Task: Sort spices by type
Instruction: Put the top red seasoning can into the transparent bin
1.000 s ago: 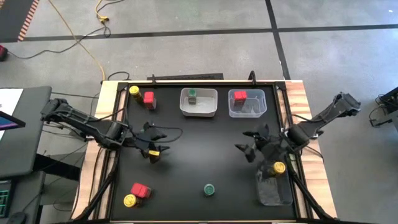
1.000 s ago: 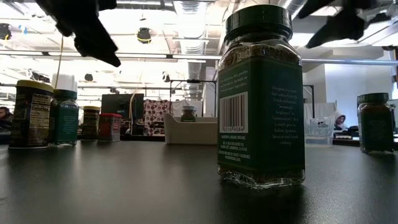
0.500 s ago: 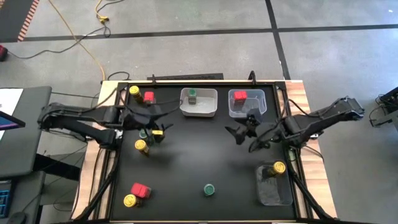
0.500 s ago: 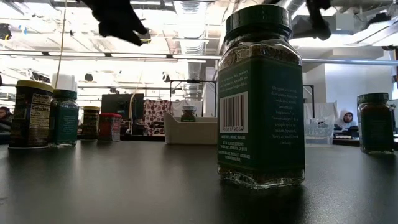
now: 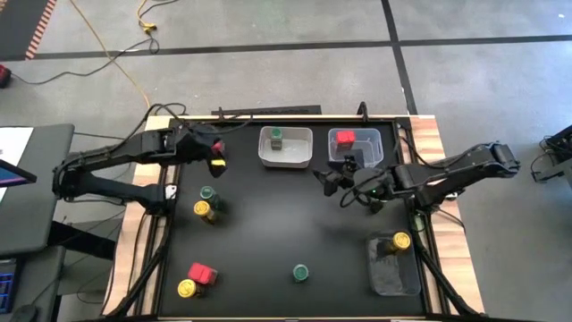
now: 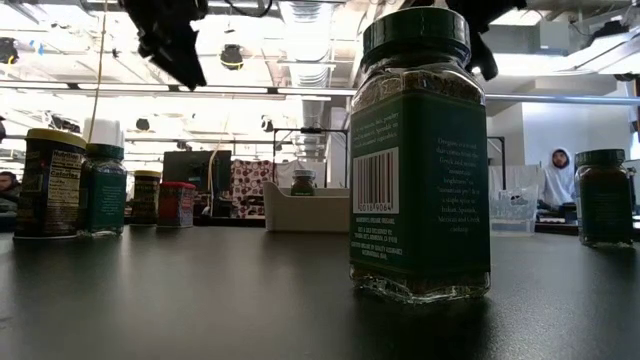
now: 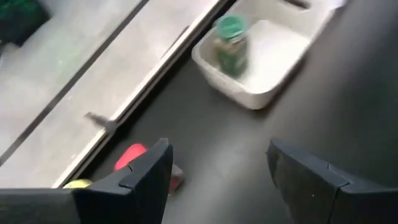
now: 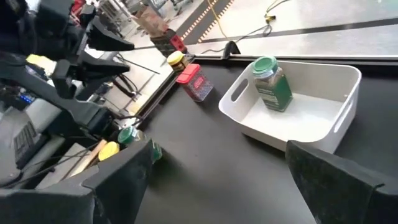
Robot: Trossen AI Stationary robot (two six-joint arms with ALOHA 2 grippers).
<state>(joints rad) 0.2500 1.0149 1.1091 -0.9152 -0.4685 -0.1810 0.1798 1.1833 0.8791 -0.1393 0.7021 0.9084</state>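
Red-lidded spice box (image 5: 214, 139) stands upright just beneath our left gripper (image 5: 213, 154), beside a yellow-lidded jar (image 5: 193, 131); its fingers are parted, holding nothing. Our right gripper (image 5: 338, 182) hangs wide open, empty, far off.

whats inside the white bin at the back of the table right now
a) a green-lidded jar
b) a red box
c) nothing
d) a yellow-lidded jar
a: the high view shows one green-lidded jar standing in the white bin, and the right wrist view shows the same jar upright inside it; the red box sits in the clear bin next to it.
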